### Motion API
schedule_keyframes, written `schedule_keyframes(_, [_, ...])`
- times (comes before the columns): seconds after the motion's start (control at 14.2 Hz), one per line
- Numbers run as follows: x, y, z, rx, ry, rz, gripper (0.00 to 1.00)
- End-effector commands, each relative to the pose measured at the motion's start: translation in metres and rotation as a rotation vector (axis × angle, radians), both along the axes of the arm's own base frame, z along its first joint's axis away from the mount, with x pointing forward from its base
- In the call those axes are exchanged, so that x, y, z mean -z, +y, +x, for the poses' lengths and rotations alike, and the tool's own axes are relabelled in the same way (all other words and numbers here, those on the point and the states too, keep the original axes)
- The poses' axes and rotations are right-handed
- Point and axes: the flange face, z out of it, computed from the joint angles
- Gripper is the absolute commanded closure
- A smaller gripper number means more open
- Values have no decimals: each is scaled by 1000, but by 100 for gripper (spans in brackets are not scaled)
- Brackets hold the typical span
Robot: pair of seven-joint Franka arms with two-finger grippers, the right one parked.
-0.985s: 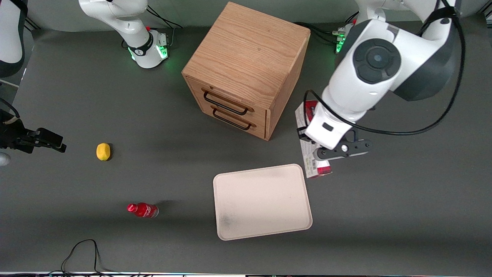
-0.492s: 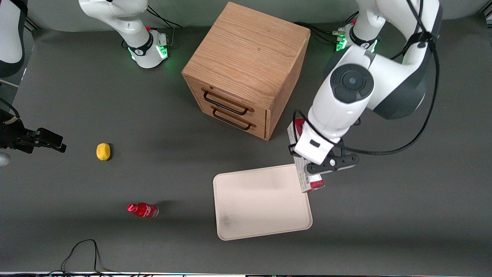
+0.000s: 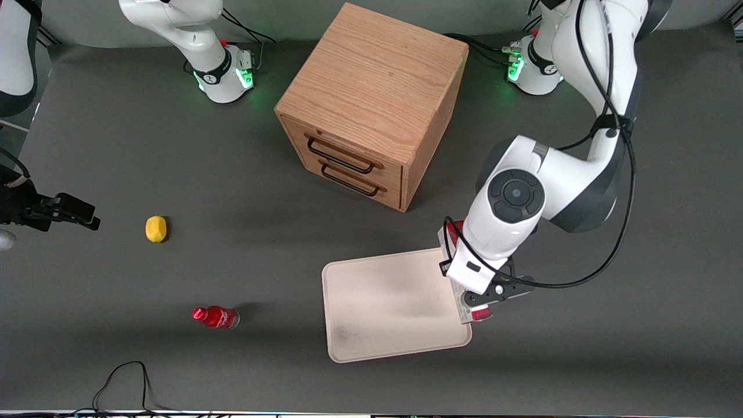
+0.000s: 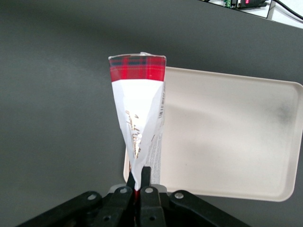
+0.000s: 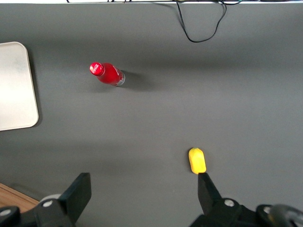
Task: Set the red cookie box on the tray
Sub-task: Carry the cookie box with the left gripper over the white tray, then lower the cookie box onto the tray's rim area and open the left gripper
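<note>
My left gripper [image 3: 485,298] is shut on the red cookie box [image 3: 477,315], held lifted on its thin edge. In the left wrist view the box [image 4: 137,109] widens away from the gripper [image 4: 139,177], its red plaid end farthest and its pale printed faces showing. The box hangs over the rim of the pale tray [image 3: 389,302] on the side toward the working arm's end of the table. The wrist hides most of the box in the front view. The tray [image 4: 227,132] has nothing on it and a dark smudge near one corner.
A wooden two-drawer cabinet [image 3: 371,104] stands farther from the front camera than the tray. A small red bottle [image 3: 216,317] and a yellow lemon [image 3: 155,229] lie toward the parked arm's end. A black cable [image 3: 125,377] loops at the table's near edge.
My left arm has carried the box from beside the cabinet toward the front camera, to the tray's rim. The grip has stayed shut on the box.
</note>
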Motion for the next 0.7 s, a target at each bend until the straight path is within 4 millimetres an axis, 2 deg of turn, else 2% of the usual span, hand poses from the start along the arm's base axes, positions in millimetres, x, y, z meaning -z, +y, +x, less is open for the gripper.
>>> schedule_keyframes(0.0, [21, -11, 10, -5, -33, -5, 100])
schedule_keyframes(0.35, [81, -14, 17, 11, -24, 41, 100])
schedule_keyframes(0.63, [111, -18, 12, 26, -29, 58, 100])
